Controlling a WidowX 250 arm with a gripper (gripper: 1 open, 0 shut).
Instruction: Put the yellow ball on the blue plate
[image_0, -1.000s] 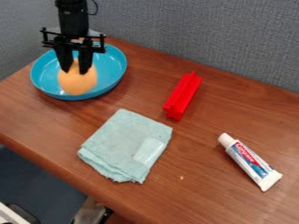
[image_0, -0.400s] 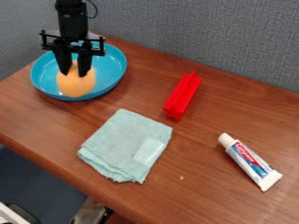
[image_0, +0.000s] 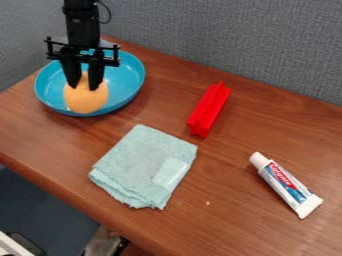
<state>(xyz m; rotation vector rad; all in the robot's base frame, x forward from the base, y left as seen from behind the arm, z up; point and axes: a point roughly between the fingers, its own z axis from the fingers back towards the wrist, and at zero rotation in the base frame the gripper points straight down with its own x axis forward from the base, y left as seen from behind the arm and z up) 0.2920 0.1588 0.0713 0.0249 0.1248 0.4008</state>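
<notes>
- Hand (image_0: 84, 77) hung straight down over the far left of the counter (image_0: 254, 115), its two dark fingers (image_0: 70, 73) clamped narrow on the yellow ball (image_0: 84, 95), one on each side of it.
- From my seat I saw the yellow ball sitting low inside the blue plate (image_0: 127, 85), near the plate's middle; I could not tell whether it rested on the plate's floor or hung just above it.
- I noted the blue plate at the far left corner of the counter, close to the grey wall (image_0: 241, 40) behind it.
- Right of the plate, well apart from it, I saw a red block (image_0: 209, 108) lying on the wood, long and narrow, running near to far.
- Nearer to me, I saw a pale teal cloth (image_0: 144, 165) lying folded flat on the counter, roughly between the plate and the near edge.
- At the near right I saw a white toothpaste tube (image_0: 286, 184) with red and blue print lying flat at a slant, apart from the cloth and the block.
</notes>
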